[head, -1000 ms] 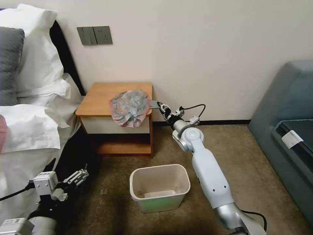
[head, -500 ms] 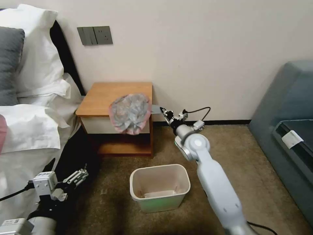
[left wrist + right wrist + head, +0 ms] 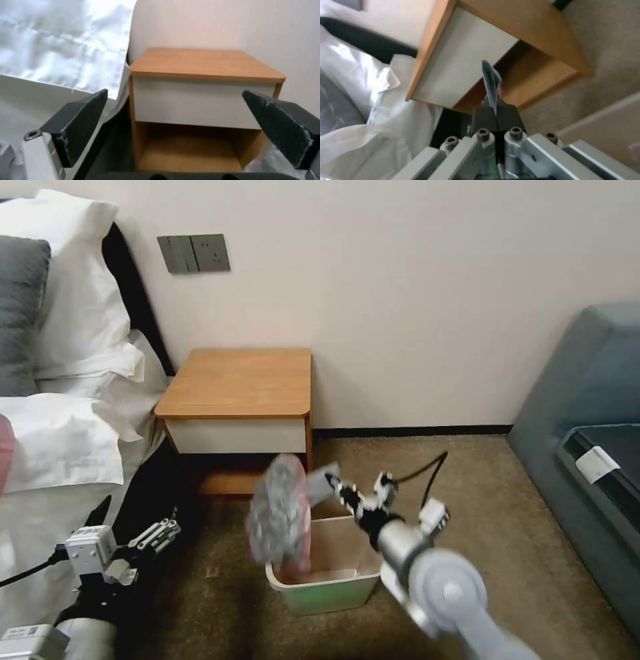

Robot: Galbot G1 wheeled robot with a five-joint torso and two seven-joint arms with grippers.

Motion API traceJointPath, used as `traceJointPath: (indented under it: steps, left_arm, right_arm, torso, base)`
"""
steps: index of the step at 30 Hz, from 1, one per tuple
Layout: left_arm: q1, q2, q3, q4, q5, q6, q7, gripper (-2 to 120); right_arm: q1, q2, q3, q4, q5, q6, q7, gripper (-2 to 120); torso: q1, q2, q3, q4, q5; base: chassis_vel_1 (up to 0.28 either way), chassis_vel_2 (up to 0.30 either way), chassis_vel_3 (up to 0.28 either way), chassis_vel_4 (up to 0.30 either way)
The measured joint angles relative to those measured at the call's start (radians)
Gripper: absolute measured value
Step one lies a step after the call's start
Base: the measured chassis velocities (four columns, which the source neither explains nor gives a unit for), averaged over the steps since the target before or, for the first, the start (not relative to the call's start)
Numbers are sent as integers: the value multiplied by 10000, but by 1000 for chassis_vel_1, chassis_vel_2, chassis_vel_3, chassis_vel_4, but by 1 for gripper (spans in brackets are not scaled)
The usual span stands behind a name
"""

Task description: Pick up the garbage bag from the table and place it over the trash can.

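Note:
The garbage bag [image 3: 280, 513], crumpled grey plastic with a pinkish rim, hangs blurred in the air over the left part of the trash can [image 3: 327, 595]. My right gripper [image 3: 331, 483] is shut on a grey flap at the bag's right side. In the right wrist view the fingers [image 3: 486, 117] pinch a thin edge of the garbage bag [image 3: 491, 80] in front of the table [image 3: 520, 30]. The table [image 3: 240, 380] stands behind the bin with a bare top. My left gripper [image 3: 157, 533] is open, low beside the bed, facing the table [image 3: 203, 62].
A bed with white linen [image 3: 60, 440] lies on the left, close to the left arm. A grey-blue sofa [image 3: 587, 393] stands on the right. The wall runs behind the table. Brown carpet [image 3: 527, 533] lies open to the right of the bin.
My right gripper has pulled the garbage bag off the table and swung it nearer, over the trash can. The left arm has stayed where it was.

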Motion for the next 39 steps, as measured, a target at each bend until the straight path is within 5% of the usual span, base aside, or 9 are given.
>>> traceJointPath:
  steps: [15, 25, 39]
  left_arm:
    - [-181, -35, 89, 0, 0, -189, 11, 100]
    - [-240, -109, 201, 0, -12, -424, 11, 100]
    - [-262, -64, 327, 0, 91, -415, 11, 100]
  right_arm:
    - [-320, -543, -371, 868, 223, -514, 2587, 0]
    - [-317, -734, -446, 1234, 589, -622, 4041, 39]
    - [-855, -947, 176, 1827, 599, -656, 4178, 91]
  torso:
    - [0, 0, 1, 1, -2]
    - [0, 0, 1, 1, -1]
    - [0, 0, 1, 0, -1]
  base:
    - [0, 0, 0, 0]
    - [0, 0, 0, 0]
    - [0, 0, 0, 0]
